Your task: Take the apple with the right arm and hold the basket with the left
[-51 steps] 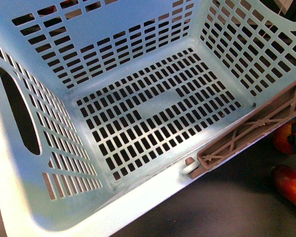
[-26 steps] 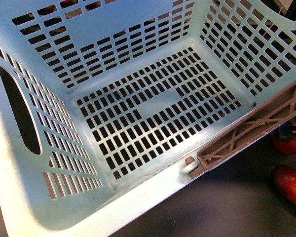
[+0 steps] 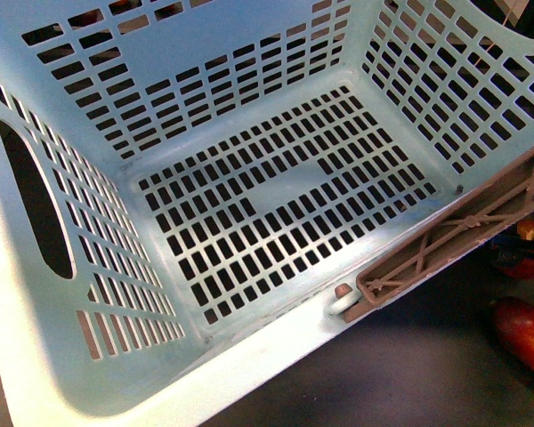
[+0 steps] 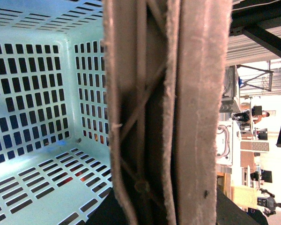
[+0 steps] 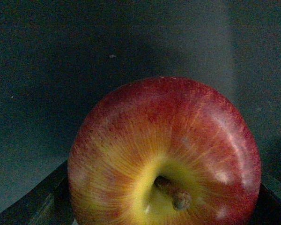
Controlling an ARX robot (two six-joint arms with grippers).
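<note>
The pale mint-green basket [image 3: 249, 205] fills the front view, tilted, with its slotted floor empty. Its brown ribbed handle [image 3: 454, 236] lies along the right rim. In the left wrist view that handle [image 4: 187, 93] fills the middle, and my left gripper [image 4: 164, 208] is shut on it; the basket's inside [image 4: 37, 93] shows beside it. The red apple [image 5: 164, 154], with a yellow patch round its stem, sits between the dark fingers [image 5: 35, 204] of my right gripper [image 5: 164, 211], which is shut on it. In the front view the apple [image 3: 527, 267] is a red sliver at the right edge under the gripper [image 3: 529, 233].
An elongated red-orange fruit [image 3: 523, 331] lies on the dark table [image 3: 409, 365] near the apple, right of the basket. More red fruit shows through the basket's far slots [image 3: 87, 18]. The basket hides most of the table.
At the front view's right edge my right gripper has moved over the apple and now covers most of it. The basket and the elongated fruit have not moved.
</note>
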